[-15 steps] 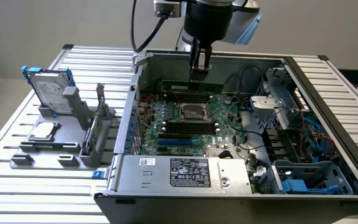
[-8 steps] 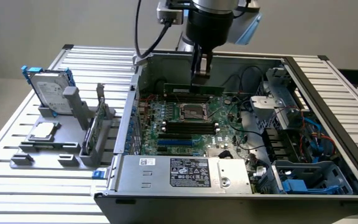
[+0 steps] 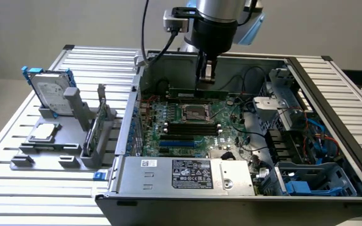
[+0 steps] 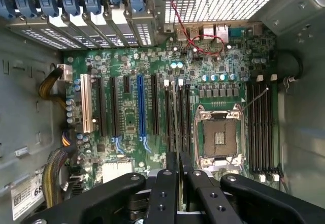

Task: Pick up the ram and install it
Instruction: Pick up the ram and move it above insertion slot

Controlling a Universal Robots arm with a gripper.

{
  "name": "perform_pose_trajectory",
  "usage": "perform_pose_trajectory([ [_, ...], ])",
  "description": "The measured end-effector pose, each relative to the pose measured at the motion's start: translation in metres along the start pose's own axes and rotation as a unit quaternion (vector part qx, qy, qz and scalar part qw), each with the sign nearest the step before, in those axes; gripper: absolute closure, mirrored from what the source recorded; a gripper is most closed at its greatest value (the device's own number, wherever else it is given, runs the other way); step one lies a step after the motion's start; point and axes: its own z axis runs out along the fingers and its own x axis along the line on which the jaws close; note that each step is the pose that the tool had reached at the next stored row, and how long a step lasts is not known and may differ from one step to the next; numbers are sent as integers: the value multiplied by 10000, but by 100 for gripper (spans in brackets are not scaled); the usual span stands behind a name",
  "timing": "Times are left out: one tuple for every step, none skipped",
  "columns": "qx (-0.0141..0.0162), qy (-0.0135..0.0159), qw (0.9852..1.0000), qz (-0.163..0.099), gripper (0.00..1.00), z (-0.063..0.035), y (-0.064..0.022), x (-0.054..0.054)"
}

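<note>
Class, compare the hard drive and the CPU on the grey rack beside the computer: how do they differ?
The upright drive stands on edge; the CPU lies face up. The upright drive sits at the back of the grey rack, the CPU lower, nearer the front. Both are silver and rest on that rack.

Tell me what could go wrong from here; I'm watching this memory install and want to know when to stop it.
The fingers grip the RAM stick over the black memory slots. If it is skewed to a slot, pushing down could bend it or jam it. The bare CPU socket lies right beside those slots, so a sideways slip might strike it.
</note>
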Motion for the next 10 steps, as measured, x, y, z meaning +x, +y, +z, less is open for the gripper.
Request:
perform_pose_trajectory([
  [0,0,10000,0,86,18,-2,-2],
  [1,0,10000,0,86,36,-4,-5],
  [2,-1,10000,-1,86,54,-8,-8],
  [3,-1,10000,-1,86,72,-10,-10],
  [4,-1,10000,-1,86,90,-14,-13],
  [5,-3,10000,-1,86,104,-16,-15],
  [6,-14,10000,-2,86,117,-17,-15],
  [6,-14,10000,-2,86,118,-17,-15],
  [5,-14,10000,-1,86,118,-17,-15],
  [4,-14,10000,-1,86,118,-16,-15],
])
